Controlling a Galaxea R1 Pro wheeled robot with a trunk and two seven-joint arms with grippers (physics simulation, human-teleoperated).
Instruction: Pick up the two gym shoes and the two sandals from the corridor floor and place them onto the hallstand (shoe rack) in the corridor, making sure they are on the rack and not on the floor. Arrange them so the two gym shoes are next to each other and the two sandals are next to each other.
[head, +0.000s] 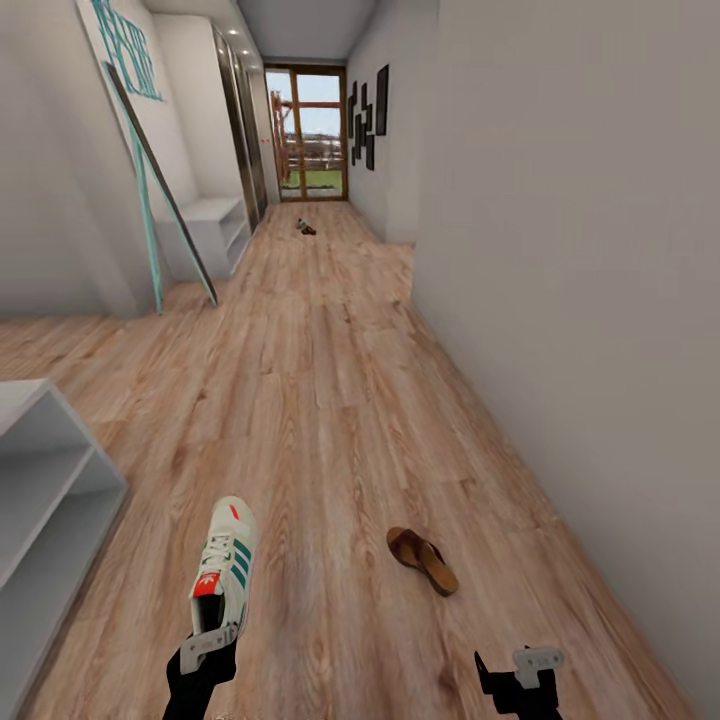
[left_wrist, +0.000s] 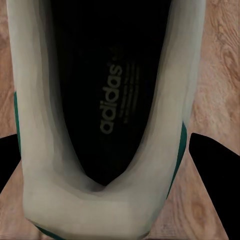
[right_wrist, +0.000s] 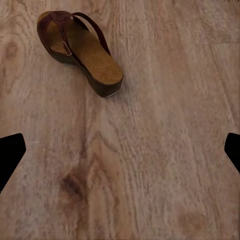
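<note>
White gym shoe (head: 226, 568) lower left, heel between closed left gripper (head: 207, 648) fingers, brown sandal (head: 422, 560) lower centre-right, right gripper (head: 520, 672) released over wood floor (head: 330, 400).

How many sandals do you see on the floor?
1 for certain: a brown sandal lying near the right gripper. A small dark object far down the corridor is too small to identify.

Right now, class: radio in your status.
Left gripper closed on gym shoe heel. Right gripper open, empty. Sandal on floor ahead.

Matt wood-grain floor (head: 330, 400), brown leather sandal (right_wrist: 80, 50)
</note>
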